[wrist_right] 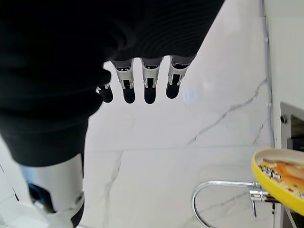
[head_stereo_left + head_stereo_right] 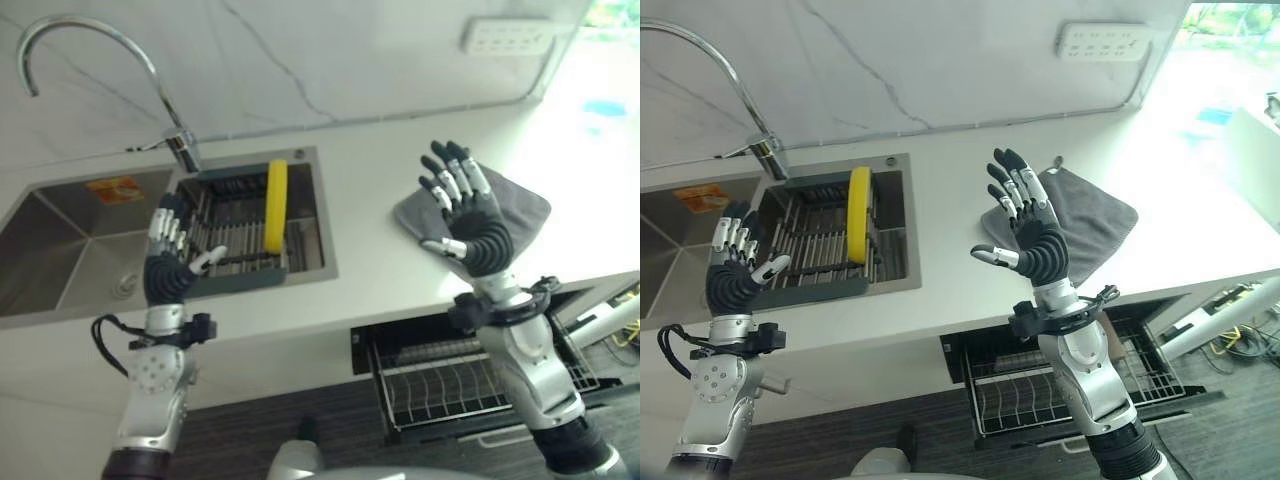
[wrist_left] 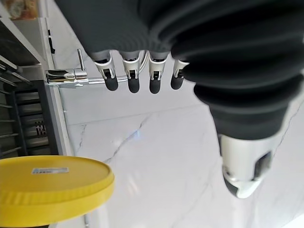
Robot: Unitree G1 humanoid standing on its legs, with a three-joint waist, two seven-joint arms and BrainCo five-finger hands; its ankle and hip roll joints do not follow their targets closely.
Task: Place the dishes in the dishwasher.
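Left eye view gives me the left robot hand (image 2: 168, 262) raised over the front edge of the sink (image 2: 60, 250), fingers spread and holding nothing, and the right robot hand (image 2: 468, 215) raised over the white counter (image 2: 370, 210), also spread and empty, in front of a grey cloth (image 2: 520, 205) lying flat there. I see the yellow plate (image 2: 276, 205) standing on edge in the dark rack (image 2: 245, 230) inside the sink, beside the curved faucet (image 2: 90, 60). Below the counter's edge the dishwasher (image 2: 450, 375) has its wire rack pulled out. Right eye view shows a white outlet strip (image 2: 1105, 40) on the marble wall. Left wrist view has straight fingers (image 3: 130, 71) with the yellow plate past them. Right wrist view shows relaxed fingers (image 1: 149, 78) and the plate's rim.
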